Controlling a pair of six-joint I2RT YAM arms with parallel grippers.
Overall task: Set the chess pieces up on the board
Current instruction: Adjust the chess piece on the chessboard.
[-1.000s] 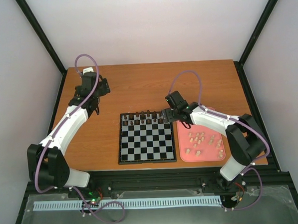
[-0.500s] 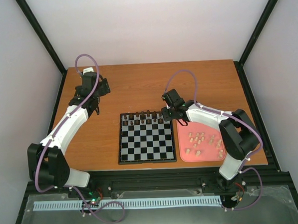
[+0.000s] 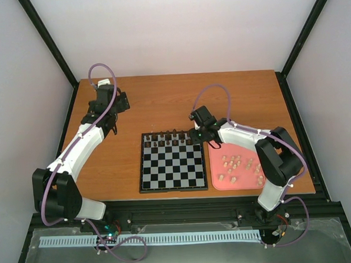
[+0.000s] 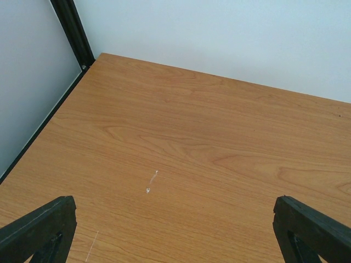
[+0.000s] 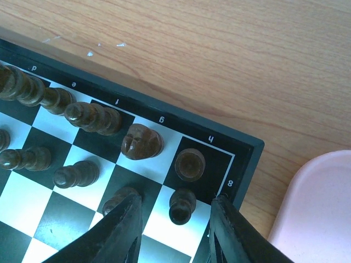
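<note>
- Top external view: the square black-and-silver checkered chessboard (image 3: 172, 174) lies mid-frame on the orange-brown wooden table (image 3: 250, 98). Dark brown chess pieces (image 3: 170, 139) fill two rows along its upper edge, and its lower rows are bare.
- Just right of the board sits a pink rounded plastic tray (image 3: 213, 165) holding the pale beige wooden chess pieces (image 3: 236, 162), scattered loose.
- The right gripper (image 3: 197, 138) hangs over the board's upper right corner. The left gripper (image 3: 120, 102) is at the upper left of the frame, well apart from the board.
- Left wrist view: only table shows. The left gripper's two black tips sit in the lower corners, spread wide with nothing between them.
- Right wrist view: the black fingers (image 5: 123, 233) straddle a small dark pawn (image 5: 182, 205) standing upright by the board's right edge, just below a dark rook (image 5: 190, 164) on the corner square.
- The jaws stand partly apart with a gap on either side of the pawn, so nothing is gripped. Whether they are about to take it or leave it, I cannot tell.
- Judged from this, the dark side looks complete and this corner pawn is the step in hand.
- The next move calls for either closing the jaws on the corner pawn or drawing them off it, in both cases clear of the neighbouring pawn by the left-hand finger. Then comes a narrow, careful pinch on a pale piece in the tray, to stand it on the lower rows.
</note>
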